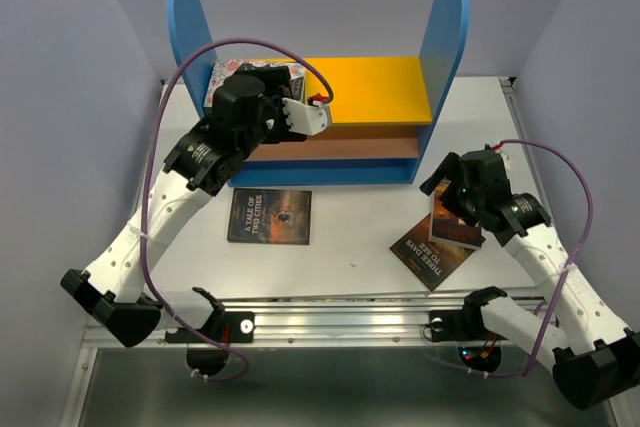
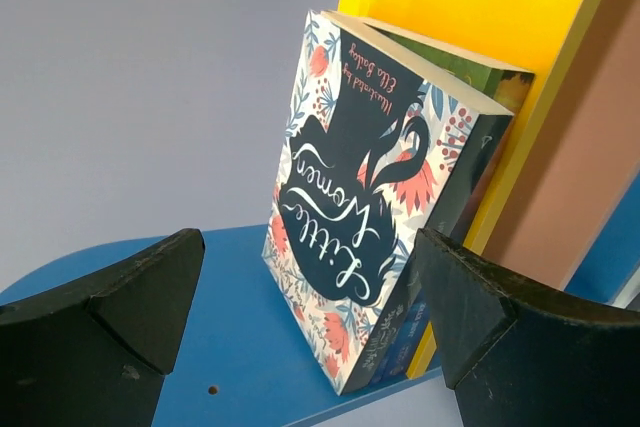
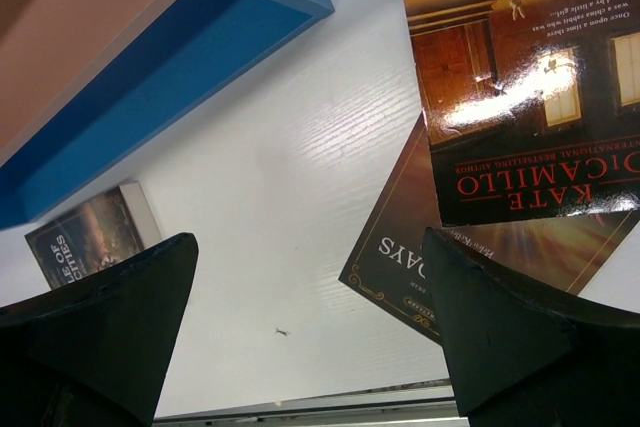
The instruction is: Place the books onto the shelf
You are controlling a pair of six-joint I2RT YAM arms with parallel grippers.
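White table (image 1: 350,222), pale walls: books stacked on the shelf (image 1: 380,87), three left lying flat.

The left claw (image 2: 310,297) is spread wide, with nothing pinched between its fingers. Just beyond it, Little Women (image 2: 350,217) is stacked flat on the yellow board at the blue left panel (image 1: 187,27), cover up, other books beneath it. This placement is judged done. The left arm is stretched forward and up to the shelf's left end, wrist turned inward. A retreat clear of the shelf is called for next, then a reach to A Tale of Two Cities (image 1: 270,216), flat before the shelf. The right claw (image 3: 310,327) is likewise spread and empty, poised on a bent arm over the DiCamillo book (image 3: 520,77), by which a second book (image 1: 425,257) is partly covered. Such thin covers would probably have to be caught by an edge.
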